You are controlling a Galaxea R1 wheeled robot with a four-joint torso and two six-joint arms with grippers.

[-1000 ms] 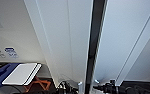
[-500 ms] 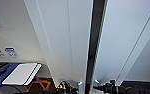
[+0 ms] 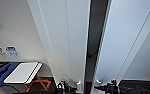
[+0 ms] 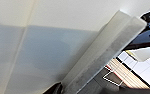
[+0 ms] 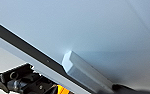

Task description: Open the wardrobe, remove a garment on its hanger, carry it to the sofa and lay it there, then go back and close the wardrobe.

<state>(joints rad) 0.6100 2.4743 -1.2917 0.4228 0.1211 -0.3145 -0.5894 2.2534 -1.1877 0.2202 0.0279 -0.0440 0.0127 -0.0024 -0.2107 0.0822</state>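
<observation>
A dark gap is seen between the wardrobe (image 3: 66, 37) doors; each arm is stationed at a silver handle (image 5: 84, 71), evidently for pulling. Finger states cannot be told.

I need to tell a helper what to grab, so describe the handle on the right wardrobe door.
Find the tall white wardrobe with a dark gap between its doors. Right of that gap, low on the door edge, is a small silver handle, shiny against flat white panels.

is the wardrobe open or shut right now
Slightly open: a dark gap runs between the wardrobe doors, with both grippers at the handles.
</observation>
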